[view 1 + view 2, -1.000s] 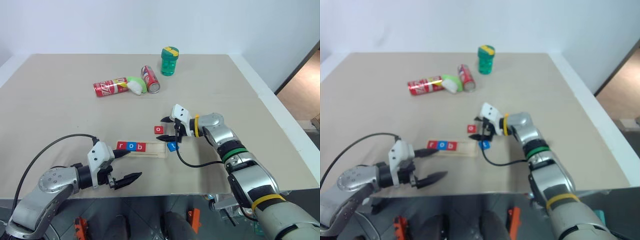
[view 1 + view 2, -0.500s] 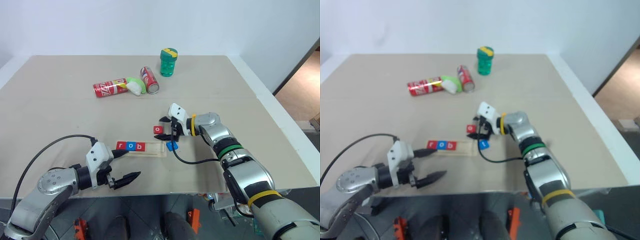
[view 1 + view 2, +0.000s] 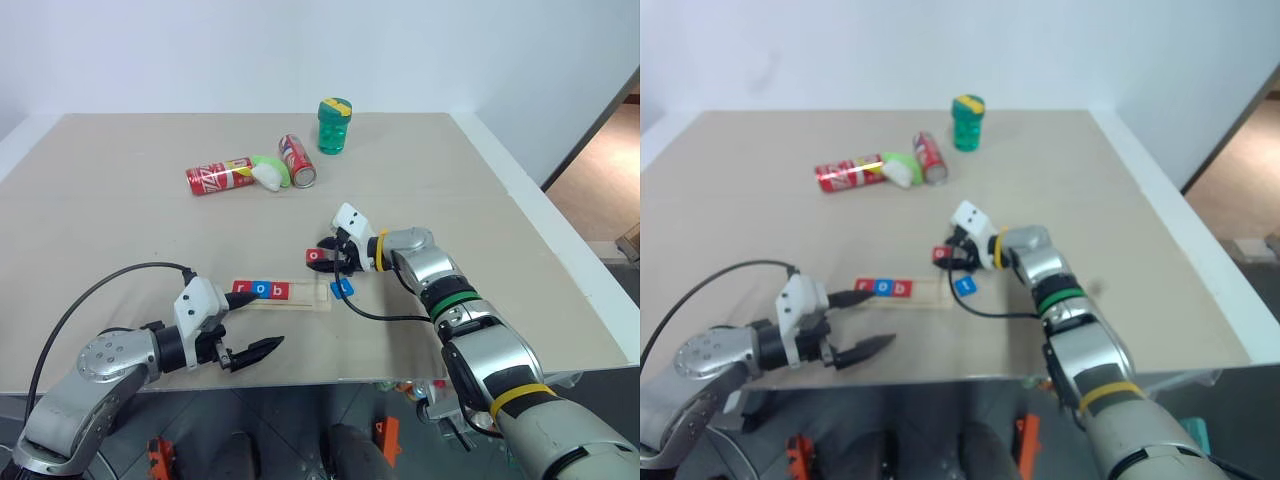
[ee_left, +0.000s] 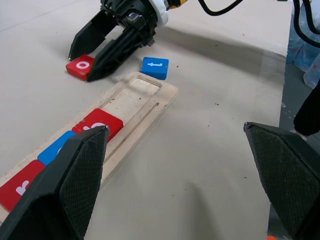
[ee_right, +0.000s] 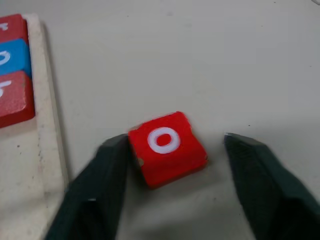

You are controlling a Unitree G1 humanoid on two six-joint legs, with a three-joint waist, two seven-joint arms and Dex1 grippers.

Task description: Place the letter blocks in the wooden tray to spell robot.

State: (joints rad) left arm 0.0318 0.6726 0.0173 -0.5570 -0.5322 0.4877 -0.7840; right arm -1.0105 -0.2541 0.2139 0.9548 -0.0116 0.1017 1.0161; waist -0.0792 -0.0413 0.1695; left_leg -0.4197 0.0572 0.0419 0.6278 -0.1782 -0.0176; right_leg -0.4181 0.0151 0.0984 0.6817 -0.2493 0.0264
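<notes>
The wooden tray (image 3: 313, 296) lies near the table's front, with a red r (image 3: 241, 289), a blue o (image 3: 261, 290) and a red b (image 3: 280, 292) in its left part. Its right part (image 4: 137, 95) is bare. A red o block (image 5: 167, 147) lies flat on the table just behind the tray's right end. My right gripper (image 3: 324, 256) straddles this block: one finger (image 5: 107, 170) touches its side and the other (image 5: 255, 170) stands apart, so the gripper is open. A blue t block (image 3: 343, 290) lies beside the tray's right end. My left gripper (image 3: 262, 322) is open and empty, in front of the tray's left end.
Two red soda cans (image 3: 220, 176) (image 3: 298, 160) lie at the back with a green and white object (image 3: 270, 170) between them. A green jar (image 3: 335, 125) stands behind them. The table's right edge (image 3: 530, 200) runs close to the right arm.
The right gripper's fingers have drawn closer together around the red o block, one now against its side. The left arm and the tray's blocks have not moved.
</notes>
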